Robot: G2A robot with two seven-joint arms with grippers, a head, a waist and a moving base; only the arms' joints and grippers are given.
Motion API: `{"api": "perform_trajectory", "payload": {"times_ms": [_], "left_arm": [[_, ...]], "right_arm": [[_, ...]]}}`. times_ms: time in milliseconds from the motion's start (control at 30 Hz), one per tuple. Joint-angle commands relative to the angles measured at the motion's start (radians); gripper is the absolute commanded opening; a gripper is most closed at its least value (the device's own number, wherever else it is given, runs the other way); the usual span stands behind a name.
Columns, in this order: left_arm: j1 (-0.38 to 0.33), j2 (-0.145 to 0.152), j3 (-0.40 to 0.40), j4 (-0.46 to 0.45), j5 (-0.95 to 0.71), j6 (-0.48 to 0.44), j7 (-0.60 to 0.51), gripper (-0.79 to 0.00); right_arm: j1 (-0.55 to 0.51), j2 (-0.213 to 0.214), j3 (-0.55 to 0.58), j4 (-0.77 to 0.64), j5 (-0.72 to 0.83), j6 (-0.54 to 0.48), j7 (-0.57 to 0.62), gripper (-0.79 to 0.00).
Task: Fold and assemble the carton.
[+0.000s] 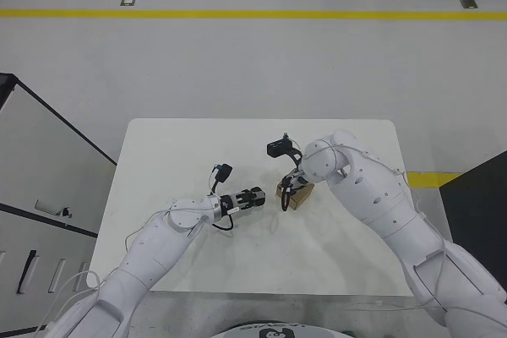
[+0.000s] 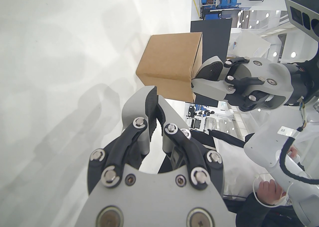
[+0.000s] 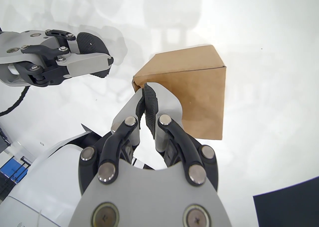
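Grey floor (image 1: 237, 68) with a yellow line (image 1: 253, 13) lies beyond the white counter (image 1: 194, 152) I'm working at. Both arms come in toward its middle. The right arm (image 1: 380, 203) is folded at the elbow so that its hand points steeply down at the carton. The left arm (image 1: 152, 253) is stretched out low and nearly level.

Between them is the carton (image 3: 197, 88), a small brown box already squared up, its visible faces flat and its corners crisp. It sits tilted near the counter's centre. I can't tell whether one edge rests on the surface or whether it's lifted clear.

My right hand (image 3: 147, 91) is closed on the carton's near corner edge, pads pinched together over the cardboard. My left hand (image 2: 155, 103) has its fingers together with nothing between them. Its tip points at the carton, just beside it and not touching, from what I see.

I read this as late in the job: the body is formed, and what remains is likely tucking or pressing a last flap home. I can't see the open end. Next I'd want the right hand to brace the carton while the left pushes the flap in. Too much force and the carton could twist out of the pinch.
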Motion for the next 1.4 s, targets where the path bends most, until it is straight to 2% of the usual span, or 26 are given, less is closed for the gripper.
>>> {"api": "perform_trajectory", "payload": {"times_ms": [0,300,633,800,867,900,933,967,1000,1033,1067,1100,1133,1267,1300,1367], "left_arm": [[0.0,0.0,0.0,0.0,0.0,0.0,0.0,-0.785],[0.0,0.0,0.0,0.0,0.0,0.0,0.0,-0.785],[0.0,0.0,0.0,0.0,0.0,0.0,0.0,-0.785],[0.0,0.0,0.0,0.0,0.0,0.0,0.0,-0.785],[0.0,0.0,0.0,0.0,0.0,0.0,0.0,-0.785],[0.0,0.0,0.0,0.0,0.0,0.0,0.0,-0.785],[0.0,0.0,0.0,0.0,0.0,0.0,0.0,-0.785],[0.0,0.0,0.0,0.0,0.0,0.0,0.0,-0.785],[0.0,0.0,0.0,0.0,0.0,0.0,0.0,-0.785],[0.0,0.0,0.0,0.0,0.0,0.0,0.0,-0.785],[0.0,0.0,0.0,0.0,0.0,0.0,0.0,-0.733],[0.0,0.0,0.0,0.0,0.0,0.0,0.0,-0.511],[0.0,0.0,0.0,0.0,0.0,0.0,0.0,-0.437],[0.0,0.0,0.0,0.0,0.0,0.0,0.0,-0.437],[0.0,0.0,0.0,0.0,0.0,0.0,0.0,0.0],[0.007,0.001,-0.001,-0.021,0.012,-0.002,0.017,0.0]], "right_arm": [[0.0,0.0,0.002,0.002,0.004,0.001,-0.003,-0.785],[-0.019,0.012,0.082,-0.003,0.104,0.009,-0.019,-0.785],[-0.092,0.045,0.26,0.015,0.309,0.011,-0.077,-0.785],[-0.141,0.066,0.377,0.036,0.459,-0.037,-0.09,-0.767],[-0.161,0.075,0.427,0.042,0.529,-0.071,-0.081,-0.696],[-0.174,0.079,0.451,0.042,0.573,-0.098,-0.071,-0.622],[-0.185,0.084,0.474,0.043,0.611,-0.124,-0.059,-0.465],[-0.196,0.087,0.493,0.038,0.662,-0.16,-0.035,-0.049],[-0.206,0.089,0.51,0.037,0.718,-0.193,-0.006,0.0],[-0.208,0.09,0.515,0.038,0.735,-0.199,0.002,0.0],[-0.208,0.09,0.515,0.038,0.735,-0.199,0.002,0.0],[-0.208,0.09,0.515,0.038,0.735,-0.199,0.002,0.0],[-0.208,0.09,0.515,0.038,0.735,-0.199,0.002,0.0],[-0.208,0.09,0.515,0.038,0.735,-0.199,0.002,0.0],[-0.208,0.09,0.515,0.038,0.735,-0.199,0.002,0.0],[-0.221,0.092,0.527,0.04,0.745,-0.201,-0.031,0.0]]}}
